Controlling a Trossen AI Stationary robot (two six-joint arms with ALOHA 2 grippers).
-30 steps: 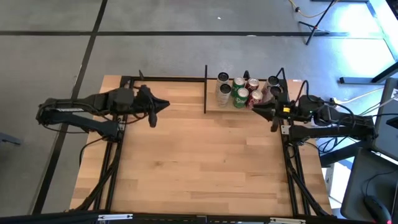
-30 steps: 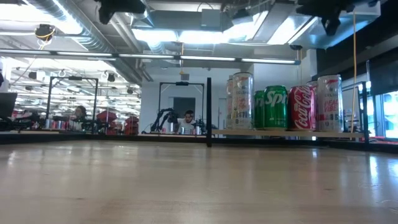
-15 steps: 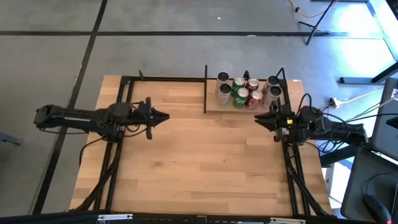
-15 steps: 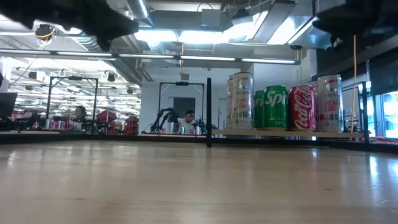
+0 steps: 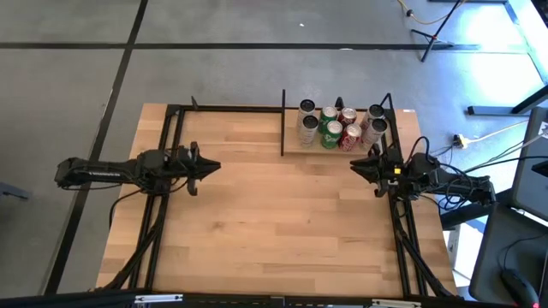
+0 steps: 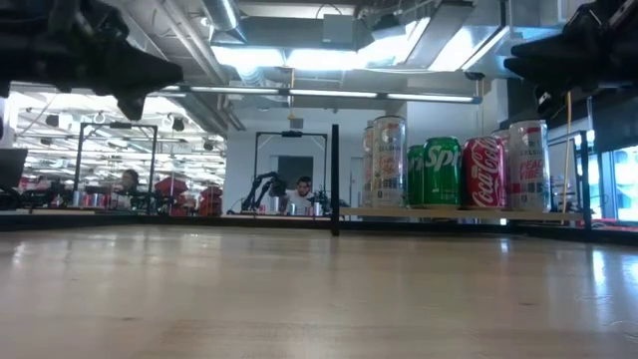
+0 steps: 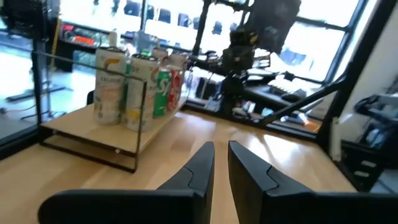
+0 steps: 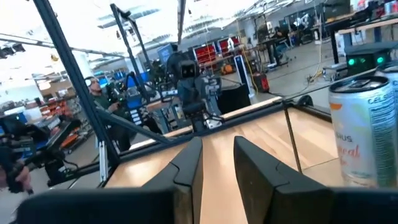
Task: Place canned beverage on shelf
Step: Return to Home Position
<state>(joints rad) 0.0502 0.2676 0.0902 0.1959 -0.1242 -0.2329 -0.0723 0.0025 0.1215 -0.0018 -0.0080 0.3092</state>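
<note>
Hovering empty, fingers slightly parted; shelf (image 5: 291, 142) at eleven o'clock from nearer right gripper (image 5: 354, 164), two o'clock from left gripper (image 5: 216, 168).

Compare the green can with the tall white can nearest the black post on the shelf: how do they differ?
Colour: the green can is green with white lettering; the white can is pale with small print. Height: the white can stands taller than the green can. Place: the white can is nearest the black post; the green can stands between it and a red can. Both stand upright on the shelf.
</note>
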